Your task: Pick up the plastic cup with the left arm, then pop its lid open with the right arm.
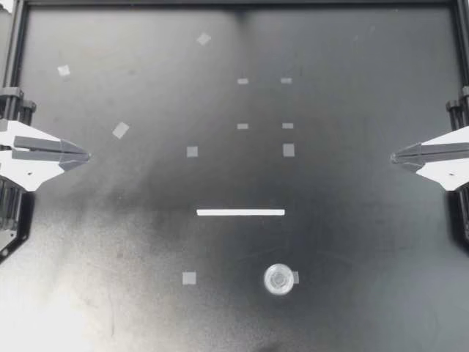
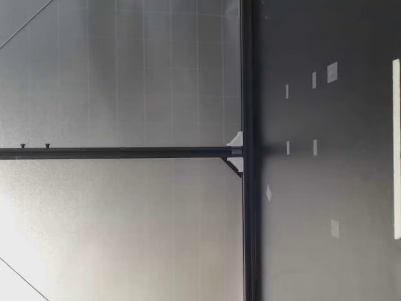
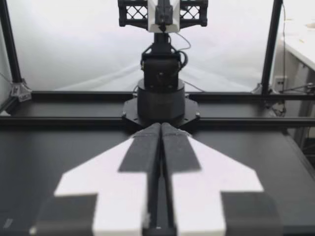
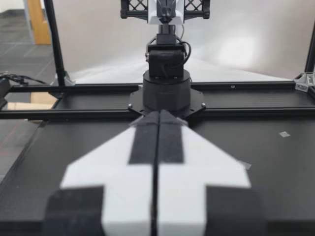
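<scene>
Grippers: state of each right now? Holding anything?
Left gripper: closed, fingers together, holding nothing.
Right gripper: closed, fingers together, holding nothing.

The one loose thing on my table is a small clear round piece (image 1: 278,279), glassy and see-through. From straight above it shows as a pale ring with a smaller circle inside, and I cannot tell whether it is a cup or a lid. It rests on the black table (image 1: 110,242), in the top view below the right end of the white strip (image 1: 240,212). Its right edge is at a small grey tape square (image 1: 295,277), well apart from my left gripper (image 1: 86,155) and somewhat nearer my right gripper (image 1: 393,156).
</scene>
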